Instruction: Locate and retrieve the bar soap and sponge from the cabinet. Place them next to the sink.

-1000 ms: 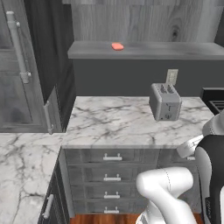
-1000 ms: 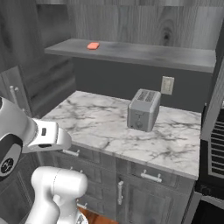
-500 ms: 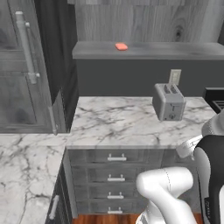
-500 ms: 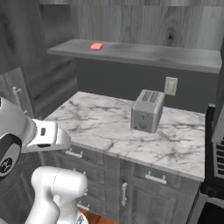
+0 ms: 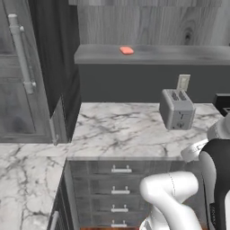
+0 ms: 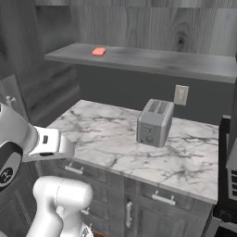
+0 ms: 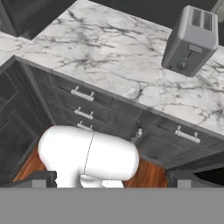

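The salmon-pink bar soap (image 5: 126,50) (image 6: 98,52) lies on the grey shelf of the open cabinet (image 5: 179,55) (image 6: 185,65), toward its left end, above the counter. The sponge and the sink are out of view. In the hand view my gripper (image 7: 109,181) hangs low in front of the drawers, far below the shelf. It points down at the floor and the counter's front. Its dark fingertips (image 7: 37,179) stand wide apart at the bottom corners, open with nothing between them.
A grey toaster (image 5: 178,109) (image 6: 154,122) (image 7: 192,39) stands on the white marble counter (image 5: 117,134) (image 6: 102,139) (image 7: 87,48) under the shelf, by a wall outlet (image 5: 183,82). Drawers (image 5: 120,179) (image 7: 83,105) run below. A tall wood-fronted cabinet (image 5: 18,81) stands at the left.
The whole picture has slid slightly rightward in both base views, so the base has moved. The soap and toaster have stayed in place on shelf and counter.
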{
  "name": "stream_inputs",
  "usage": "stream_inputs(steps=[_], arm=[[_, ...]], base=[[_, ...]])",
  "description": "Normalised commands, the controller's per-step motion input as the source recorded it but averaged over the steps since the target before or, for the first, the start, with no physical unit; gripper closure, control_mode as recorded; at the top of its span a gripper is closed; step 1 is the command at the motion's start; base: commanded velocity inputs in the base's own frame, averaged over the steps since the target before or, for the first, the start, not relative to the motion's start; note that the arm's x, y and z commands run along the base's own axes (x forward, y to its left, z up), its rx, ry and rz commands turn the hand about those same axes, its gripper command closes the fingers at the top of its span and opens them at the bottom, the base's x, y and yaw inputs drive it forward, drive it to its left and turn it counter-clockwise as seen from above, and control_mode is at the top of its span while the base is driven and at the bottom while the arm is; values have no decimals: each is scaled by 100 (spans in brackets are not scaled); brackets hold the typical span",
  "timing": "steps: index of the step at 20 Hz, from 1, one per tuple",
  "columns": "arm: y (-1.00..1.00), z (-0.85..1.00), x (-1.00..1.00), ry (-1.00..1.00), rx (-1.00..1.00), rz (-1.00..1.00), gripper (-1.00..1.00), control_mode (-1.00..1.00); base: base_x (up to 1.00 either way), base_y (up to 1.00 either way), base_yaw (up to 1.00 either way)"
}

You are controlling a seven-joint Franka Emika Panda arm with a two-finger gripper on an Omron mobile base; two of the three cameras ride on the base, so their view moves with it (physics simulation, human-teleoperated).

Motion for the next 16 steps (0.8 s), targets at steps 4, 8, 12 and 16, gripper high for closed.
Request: stream_inputs(steps=[4,8,12,16], arm=[[0,0,0,0,0,0,-100,100],[0,0,0,0,0,0,-100,100],[0,0,0,0,0,0,-100,100],[0,0,0,0,0,0,-100,100]], base=[[46,14,0],[42,14,0],[40,5,0],[32,2,0]])
